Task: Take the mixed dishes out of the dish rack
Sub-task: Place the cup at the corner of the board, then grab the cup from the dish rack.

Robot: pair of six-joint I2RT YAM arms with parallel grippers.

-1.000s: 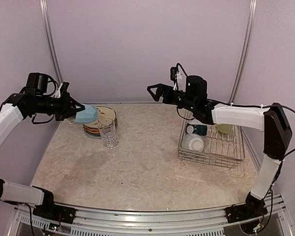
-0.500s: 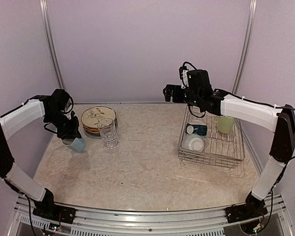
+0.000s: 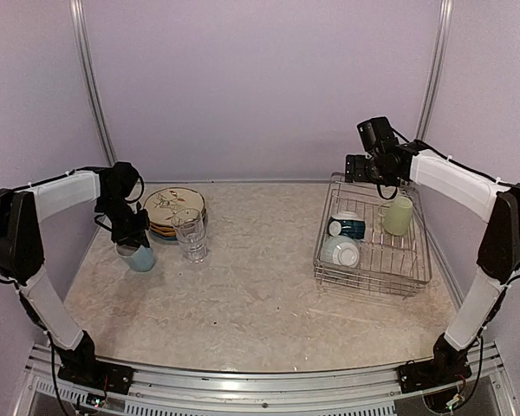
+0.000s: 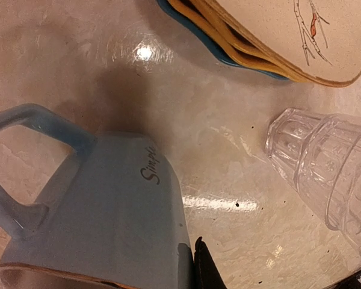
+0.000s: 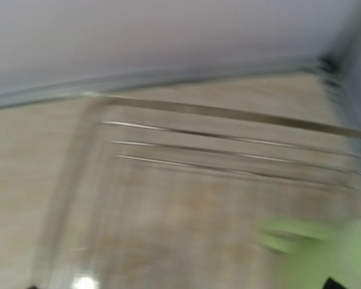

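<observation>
Light blue mug point(image 3: 141, 258) clamped under left end effector point(image 3: 131, 243), beside plates point(image 3: 168, 206)

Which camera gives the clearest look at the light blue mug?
The left wrist view: the light blue mug is close, handle and lettering plain. The top external view shows it small, beside the plates. The right wrist view misses it.

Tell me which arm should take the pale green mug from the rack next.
Right. The right end effector is open at the far edge of the dish rack, near the pale green mug. The left end effector is shut on the light blue mug, across the table.
</observation>
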